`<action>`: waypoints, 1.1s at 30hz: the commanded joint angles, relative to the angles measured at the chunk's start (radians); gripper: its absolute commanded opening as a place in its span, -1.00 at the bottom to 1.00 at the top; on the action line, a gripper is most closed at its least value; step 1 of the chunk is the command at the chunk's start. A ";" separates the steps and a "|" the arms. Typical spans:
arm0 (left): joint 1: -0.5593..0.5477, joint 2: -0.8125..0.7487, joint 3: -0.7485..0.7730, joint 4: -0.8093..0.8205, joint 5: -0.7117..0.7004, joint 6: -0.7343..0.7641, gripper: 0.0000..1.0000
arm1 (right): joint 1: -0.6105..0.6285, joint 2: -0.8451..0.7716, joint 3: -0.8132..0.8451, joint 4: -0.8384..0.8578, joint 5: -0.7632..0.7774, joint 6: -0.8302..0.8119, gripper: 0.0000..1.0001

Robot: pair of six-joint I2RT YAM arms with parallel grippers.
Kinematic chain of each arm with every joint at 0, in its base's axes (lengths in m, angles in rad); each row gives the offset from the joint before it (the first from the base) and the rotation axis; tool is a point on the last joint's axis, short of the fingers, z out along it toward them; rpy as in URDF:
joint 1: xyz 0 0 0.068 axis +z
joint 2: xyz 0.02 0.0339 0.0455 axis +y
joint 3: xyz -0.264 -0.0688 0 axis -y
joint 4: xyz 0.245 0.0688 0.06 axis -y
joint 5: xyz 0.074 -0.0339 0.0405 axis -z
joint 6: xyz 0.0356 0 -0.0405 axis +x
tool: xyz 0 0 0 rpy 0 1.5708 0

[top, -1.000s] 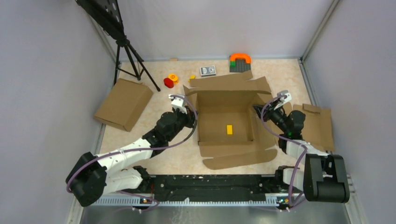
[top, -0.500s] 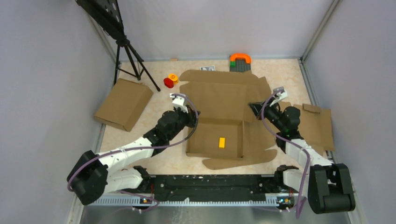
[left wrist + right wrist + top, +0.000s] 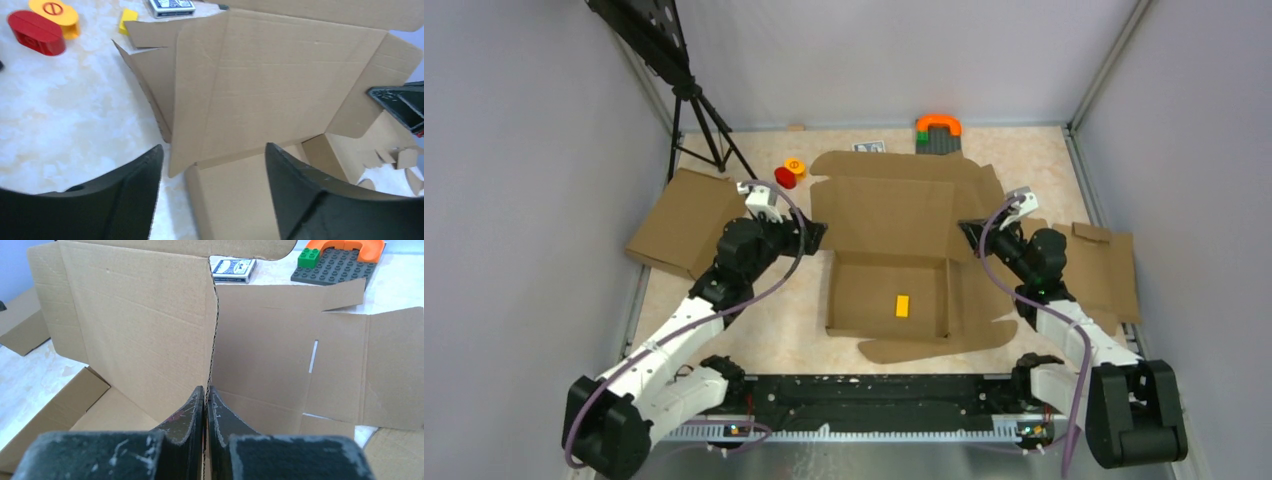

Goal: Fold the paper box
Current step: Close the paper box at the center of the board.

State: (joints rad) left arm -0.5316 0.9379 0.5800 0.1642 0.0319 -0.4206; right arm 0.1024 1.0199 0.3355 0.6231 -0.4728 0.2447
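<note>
1. The table (image 3: 754, 320) fills the middle of the top view and bears everything else.
2. The box (image 3: 889, 215) lies at the centre of the frame, half formed. A shallow tray sits at lower centre, a broad lid panel spreads toward the upper part of the frame, and loose flaps trail to the right and below.
3. The right gripper (image 3: 969, 232) is at the right end of the lid panel. Its jaws are pinched together on the panel's cut edge, as the right wrist view shows.
4. The left gripper (image 3: 812, 235) sits just beside the panel's left edge, jaws apart with nothing between them.
5. A yellow block (image 3: 902, 305) rests inside the tray.
6. The step in hand looks like setting up the side walls and flaps. The next move likely calls for the left gripper to close on the left flap to match the right hold, so that both can fold inward together.
</note>
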 commanded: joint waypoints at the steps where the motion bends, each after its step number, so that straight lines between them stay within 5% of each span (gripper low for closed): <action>1: 0.087 0.015 0.072 -0.080 0.153 0.007 0.63 | 0.011 -0.019 0.012 0.056 -0.011 -0.059 -0.95; 9: 0.196 0.176 0.146 -0.038 0.241 0.025 0.35 | 0.011 -0.013 0.023 0.046 -0.029 -0.062 -0.95; 16: 0.205 0.269 0.162 0.005 0.247 0.021 0.30 | 0.010 -0.025 0.026 0.036 -0.031 -0.066 -0.96; 23: 0.205 0.303 0.195 -0.013 0.317 0.035 -0.46 | 0.010 -0.028 0.039 0.017 -0.031 -0.059 -0.97; 33: 0.173 0.326 0.165 0.040 0.334 -0.010 -1.00 | 0.018 -0.031 0.046 0.018 0.008 0.031 -1.00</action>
State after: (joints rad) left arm -0.3428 1.2549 0.7383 0.1368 0.3428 -0.4171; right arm 0.1024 1.0107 0.3359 0.6250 -0.4801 0.2466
